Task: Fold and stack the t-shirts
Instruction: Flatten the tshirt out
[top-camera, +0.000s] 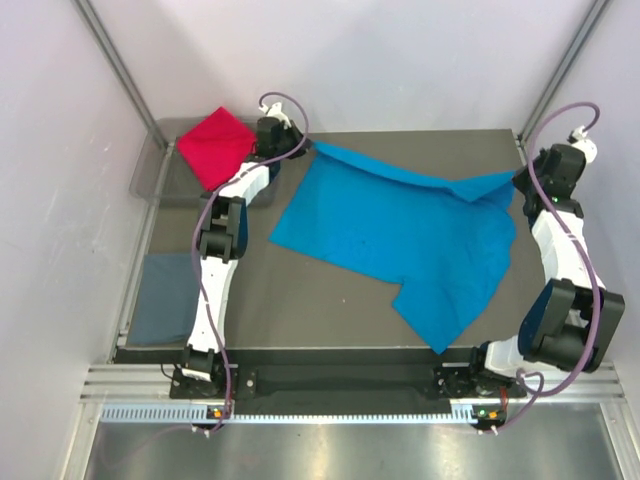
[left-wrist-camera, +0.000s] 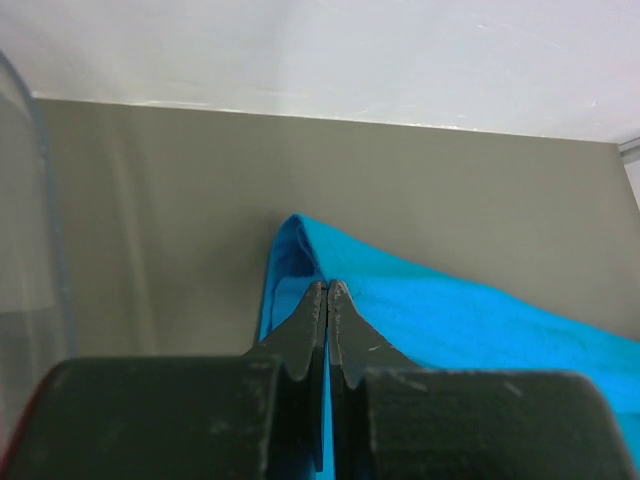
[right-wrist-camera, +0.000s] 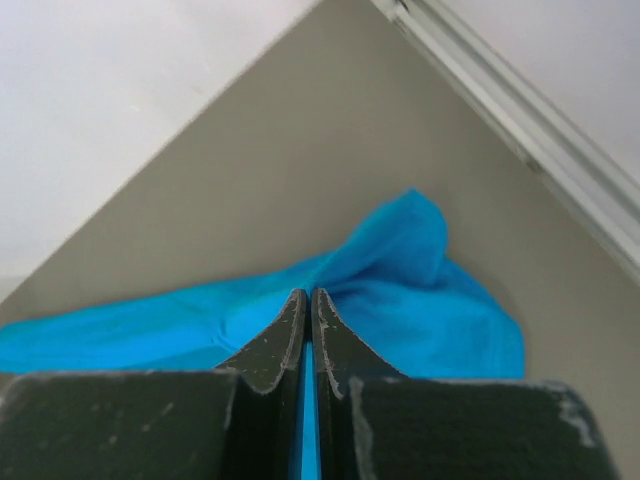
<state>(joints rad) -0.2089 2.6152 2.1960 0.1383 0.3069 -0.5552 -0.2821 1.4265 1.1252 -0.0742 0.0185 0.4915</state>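
The turquoise-blue t-shirt lies spread over the middle and right of the table, its far edge lifted. My left gripper is shut on the shirt's far-left corner; blue cloth shows between the jaws. My right gripper is shut on the shirt's far-right corner, cloth between its jaws too. The crimson red t-shirt lies folded in the clear tray at the far left. The slate grey-blue t-shirt lies folded at the near left, partly under the left arm.
White walls and metal frame posts close in the table on the left, back and right. The tray's clear rim stands just left of my left gripper. A metal rail runs along the table's right edge.
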